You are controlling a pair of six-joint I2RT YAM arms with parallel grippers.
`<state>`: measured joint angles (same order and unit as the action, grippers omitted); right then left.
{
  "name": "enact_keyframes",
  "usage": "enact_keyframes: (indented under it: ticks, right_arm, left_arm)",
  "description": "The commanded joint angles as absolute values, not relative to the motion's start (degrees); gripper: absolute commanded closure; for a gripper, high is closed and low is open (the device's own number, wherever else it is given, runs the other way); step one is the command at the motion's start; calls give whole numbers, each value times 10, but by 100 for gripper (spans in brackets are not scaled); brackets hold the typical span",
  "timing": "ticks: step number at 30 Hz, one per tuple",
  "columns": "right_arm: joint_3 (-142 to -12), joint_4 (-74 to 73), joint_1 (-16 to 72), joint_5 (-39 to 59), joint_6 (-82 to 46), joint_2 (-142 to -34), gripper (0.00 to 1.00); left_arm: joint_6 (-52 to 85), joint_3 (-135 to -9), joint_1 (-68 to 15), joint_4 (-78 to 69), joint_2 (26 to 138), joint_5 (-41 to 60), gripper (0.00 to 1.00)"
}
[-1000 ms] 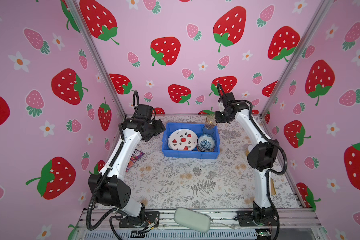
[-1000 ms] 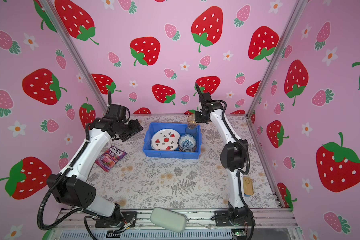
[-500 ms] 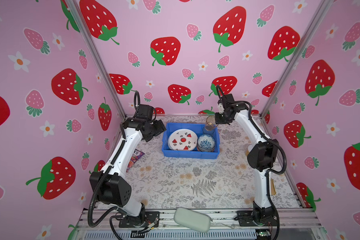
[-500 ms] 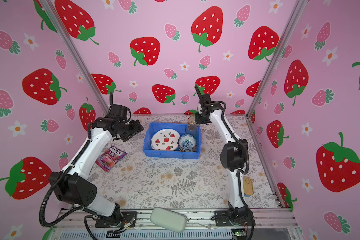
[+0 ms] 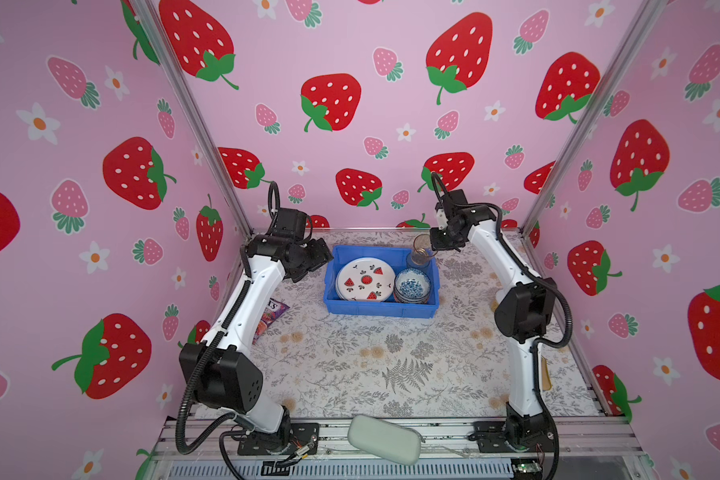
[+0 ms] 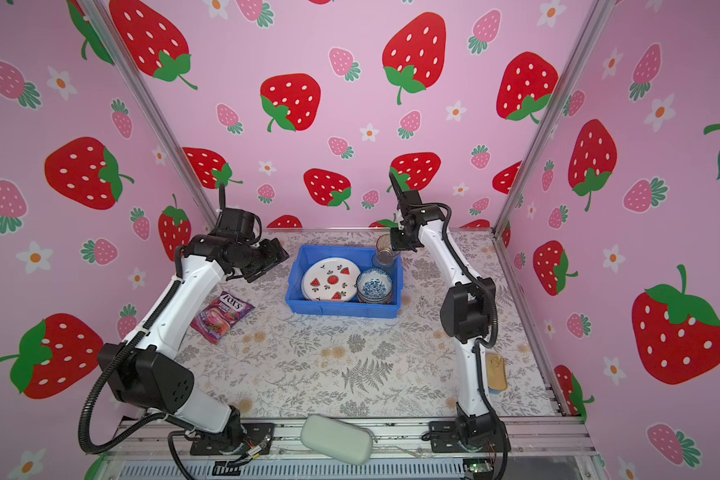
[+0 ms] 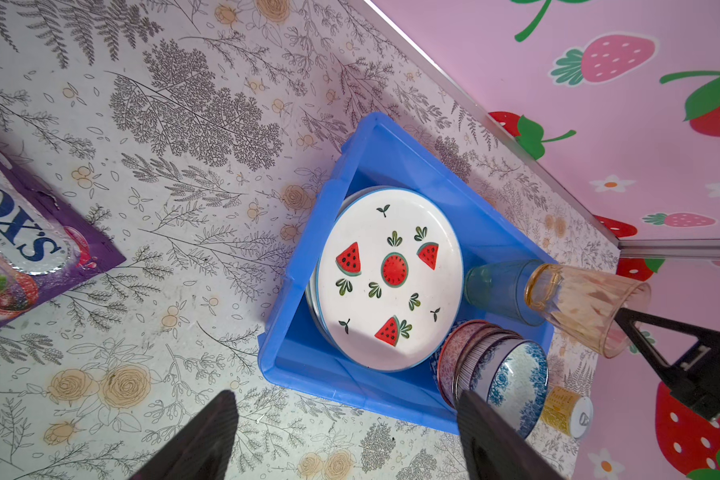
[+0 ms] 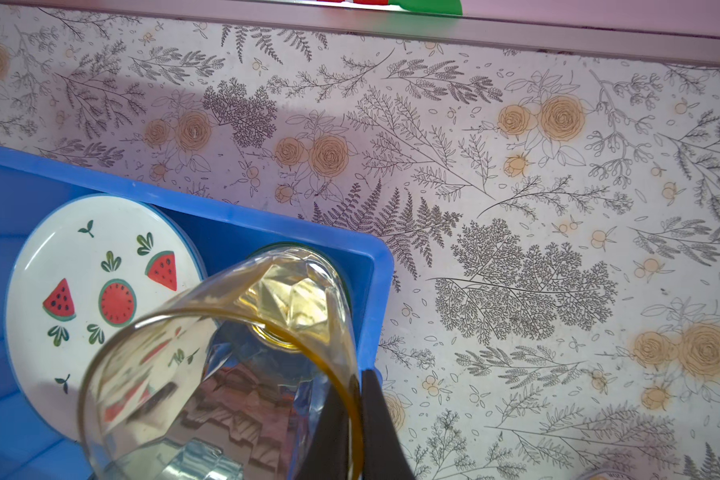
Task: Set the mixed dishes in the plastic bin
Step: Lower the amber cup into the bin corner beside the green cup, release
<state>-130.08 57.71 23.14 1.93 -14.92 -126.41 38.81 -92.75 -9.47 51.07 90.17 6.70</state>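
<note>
Since a second ago my right gripper [image 5: 438,245] has come down a little with the amber tumbler [image 5: 422,247] toward the far right corner of the plastic bin [image 5: 379,309]; my left gripper [image 5: 323,257] has hardly shifted.

In both top views the amber tumbler hangs tilted over that corner, pinched at its rim by my right fingers. My left gripper hovers just beside the bin's left end, empty. Inside the bin lie the watermelon plate [image 6: 330,279] on the left and the stacked bowls [image 6: 374,286] on the right.

From the left wrist, my left fingers [image 7: 221,419] stand spread wide, touching nothing. I count two plates, a pale edge showing under the watermelon plate; three nested bowls, the blue-white bowl [image 7: 512,374] innermost; and two tumblers, with the green tumbler [image 7: 495,291] standing in the bin.

From the right wrist, my right fingers [image 8: 375,415] are pressed on the amber tumbler's rim, one inside, one outside. Its base sits over the green tumbler's mouth; I cannot tell whether they touch.
</note>
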Motion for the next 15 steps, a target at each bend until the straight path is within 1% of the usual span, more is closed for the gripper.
enact_keyframes:
  ticks: [1, 15]
  right_arm:
    - [-1297, 585, 234, 13, -140, -1265, 100]
    - [-1310, 584, 245, -2, -142, -1300, 100]
  left_arm:
    - [387, -933, -92, 509, 901, 71, 14]
    - [386, -930, -92, 505, 907, 75, 14]
